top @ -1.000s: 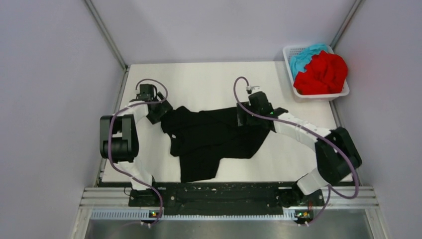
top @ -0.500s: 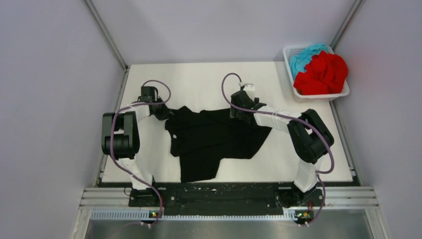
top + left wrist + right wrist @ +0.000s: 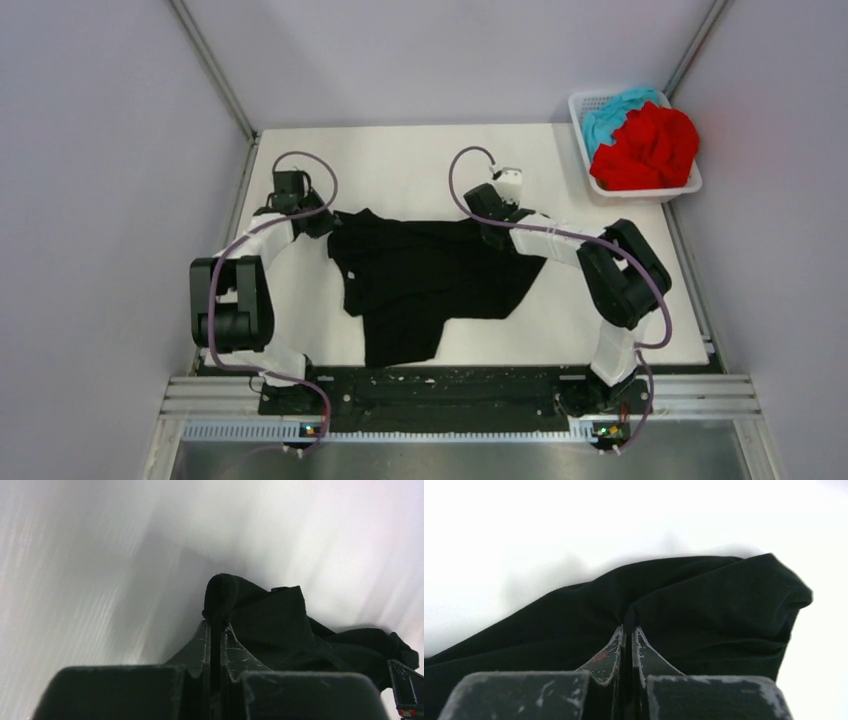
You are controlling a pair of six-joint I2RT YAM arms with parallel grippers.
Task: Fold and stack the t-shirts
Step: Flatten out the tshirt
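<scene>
The black t-shirt (image 3: 425, 285) lies crumpled across the middle of the white table (image 3: 400, 165). At its far left corner my left gripper (image 3: 325, 224) is shut on a fold of the black t-shirt (image 3: 280, 625), cloth bulging past the tips of the left gripper (image 3: 216, 626). At the far right edge my right gripper (image 3: 490, 228) is shut on the black t-shirt (image 3: 694, 600), a pinch of cloth between the tips of the right gripper (image 3: 628, 628). A red t-shirt (image 3: 648, 148) and a teal-blue t-shirt (image 3: 608, 110) sit heaped in the basket.
The white mesh basket (image 3: 640, 190) stands at the far right corner of the table. Grey walls enclose the table on the left, back and right. A metal rail (image 3: 440, 395) with the arm bases runs along the near edge.
Both grippers have closed on the far edge of the black t-shirt, the left first, then the right. The right arm's elbow swung in, and the shirt's far edge is drawn a little straighter.
</scene>
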